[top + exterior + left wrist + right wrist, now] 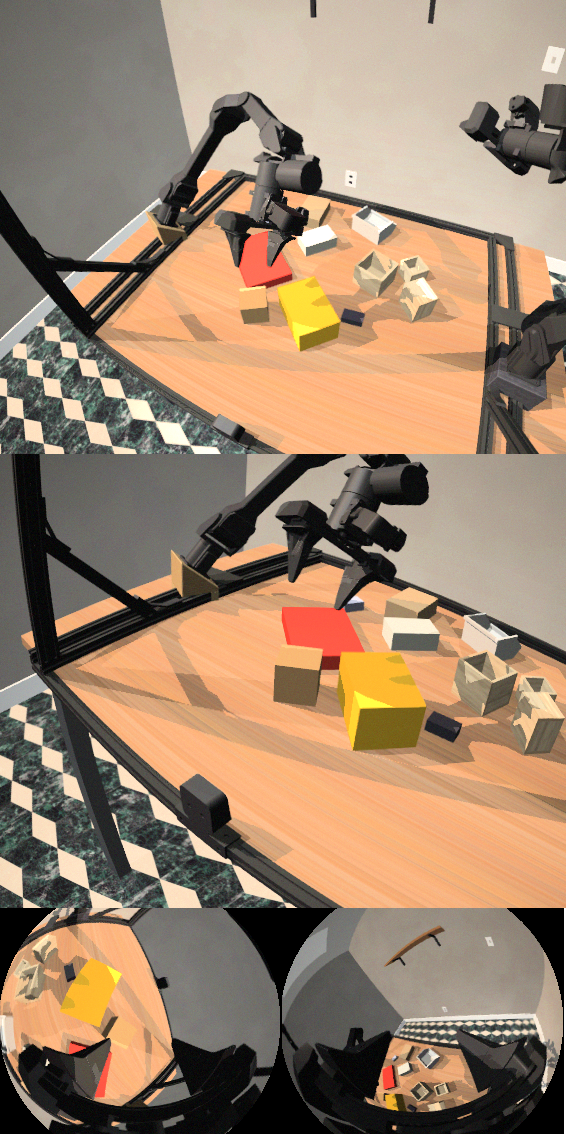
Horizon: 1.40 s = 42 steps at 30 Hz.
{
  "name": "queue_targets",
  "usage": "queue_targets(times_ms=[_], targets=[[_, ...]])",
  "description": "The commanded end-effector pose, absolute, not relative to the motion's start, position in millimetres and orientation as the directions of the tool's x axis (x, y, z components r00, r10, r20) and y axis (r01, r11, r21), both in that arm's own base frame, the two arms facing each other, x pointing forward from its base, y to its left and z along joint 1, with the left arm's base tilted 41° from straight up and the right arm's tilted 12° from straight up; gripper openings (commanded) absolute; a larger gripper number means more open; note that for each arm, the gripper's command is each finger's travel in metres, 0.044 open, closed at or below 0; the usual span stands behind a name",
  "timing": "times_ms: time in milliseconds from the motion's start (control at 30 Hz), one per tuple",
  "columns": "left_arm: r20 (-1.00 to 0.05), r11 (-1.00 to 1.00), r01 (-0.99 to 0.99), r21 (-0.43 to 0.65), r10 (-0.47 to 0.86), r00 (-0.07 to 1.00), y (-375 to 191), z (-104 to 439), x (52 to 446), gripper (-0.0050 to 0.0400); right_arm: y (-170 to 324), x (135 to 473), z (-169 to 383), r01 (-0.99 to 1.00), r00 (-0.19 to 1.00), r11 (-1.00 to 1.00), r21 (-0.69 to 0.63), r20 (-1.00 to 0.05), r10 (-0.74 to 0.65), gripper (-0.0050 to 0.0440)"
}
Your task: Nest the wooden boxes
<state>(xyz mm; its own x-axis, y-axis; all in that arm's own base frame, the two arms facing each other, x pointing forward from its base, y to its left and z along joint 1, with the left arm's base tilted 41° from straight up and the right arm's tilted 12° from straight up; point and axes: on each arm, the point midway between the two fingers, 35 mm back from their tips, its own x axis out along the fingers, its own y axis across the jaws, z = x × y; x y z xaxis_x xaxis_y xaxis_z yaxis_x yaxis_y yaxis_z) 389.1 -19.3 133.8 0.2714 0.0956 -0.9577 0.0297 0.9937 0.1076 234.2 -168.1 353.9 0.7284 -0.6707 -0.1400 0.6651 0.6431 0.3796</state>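
Note:
The largest wooden box (367,280) (484,694) (420,1091) stands mouth up. A smaller wooden box (416,273) (441,1089), also mouth up, stands close beside it. A third wooden box (419,300) (536,726) stands nearer the front, with a pale upper face; I cannot tell which way its mouth faces. All three stand apart, none inside another. My left gripper (254,265) (316,594) (141,1042) is open and empty, above the red block and away from the boxes. My right gripper (424,1034) is open and empty, raised high at the right of the top view.
A red slab (265,262) (322,629), yellow block (309,310) (382,679), tan block (254,305) and small dark block (352,317) lie left of the boxes. Behind are a white block (318,240), a tan block (317,210) and a grey-white open box (372,225) (428,1058).

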Motion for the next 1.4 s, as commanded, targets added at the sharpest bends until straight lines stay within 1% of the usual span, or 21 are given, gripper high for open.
queue_targets(times_ms=[0,133,200,267,333,600,700,767,833,900,967,1033,1100,1167,1267,1367], targets=[[-0.960,0.972,-0.021,0.234,0.234,0.151,-16.1,132.7,347.1,0.0400,-132.5,269.0,339.7,0.526,0.848,0.800,0.289,-0.110,-0.518,0.0400],[-0.888,0.889,-0.031,0.457,0.458,0.033,-8.4,144.3,294.7,0.0400,-66.4,303.6,330.9,0.257,0.966,0.955,0.146,-0.026,-0.256,0.0400],[-0.825,0.825,-0.018,0.565,0.565,0.006,-2.6,155.1,273.2,0.0400,-30.8,312.5,326.6,0.117,0.993,0.991,0.069,0.015,-0.118,0.0400],[-0.770,0.770,-0.003,0.637,0.637,0.000,2.0,164.5,259.6,0.0400,-4.9,315.5,323.5,0.018,0.999,1.000,0.011,0.044,-0.019,0.0400],[-0.759,0.759,0.000,0.651,0.651,0.000,2.8,166.4,257.3,0.0400,0.0,315.7,322.9,0.000,0.999,1.000,0.000,0.050,0.000,0.0400],[-0.759,0.759,0.000,0.651,0.651,0.000,2.8,166.4,257.3,0.0400,0.0,315.8,322.8,0.000,0.999,1.000,0.000,0.050,0.000,0.0400],[-0.759,0.759,0.000,0.651,0.651,0.000,2.8,166.4,257.3,0.0400,-0.9,317.9,318.3,0.005,1.000,1.000,-0.015,0.027,-0.004,0.0400],[-0.759,0.759,0.000,0.651,0.651,0.000,2.8,166.4,257.3,0.0400,-2.7,322.1,308.9,0.013,1.000,0.999,-0.045,-0.021,-0.014,0.0400],[-0.759,0.759,0.000,0.651,0.651,0.000,2.8,166.4,257.3,0.0400,-5.8,327.9,292.9,0.019,0.994,0.995,-0.098,-0.102,-0.029,0.0400],[-0.759,0.759,0.000,0.651,0.651,0.000,2.8,166.4,257.3,0.0400,-10.2,334.0,270.3,0.013,0.975,0.985,-0.171,-0.214,-0.050,0.0400],[-0.759,0.759,0.000,0.651,0.651,0.000,2.9,166.4,257.3,0.0400,-15.7,337.9,242.2,-0.018,0.933,0.966,-0.258,-0.350,-0.077,0.0400],[-0.759,0.759,0.000,0.651,0.651,0.000,2.9,166.4,257.3,0.0400,-15.7,337.9,242.2,-0.018,0.933,0.966,-0.258,-0.350,-0.077,0.0400],[-0.759,0.759,0.000,0.651,0.651,0.000,2.9,166.4,257.3,0.0400,-22.0,337.5,210.8,-0.085,0.861,0.935,-0.344,-0.498,-0.105,0.0400],[-0.759,0.759,0.000,0.651,0.651,0.000,2.9,166.4,257.3,0.0400,-28.4,335.1,184.7,-0.173,0.776,0.896,-0.410,-0.616,-0.133,0.0400],[-0.759,0.759,0.000,0.651,0.651,0.000,2.9,166.4,257.3,0.0400,-35.0,324.3,154.1,-0.306,0.644,0.843,-0.442,-0.749,-0.159,0.0400],[-0.759,0.759,0.000,0.651,0.651,0.000,2.9,166.4,257.3,0.0400,-41.0,308.0,127.5,-0.455,0.485,0.783,-0.425,-0.855,-0.182,0.0400]])
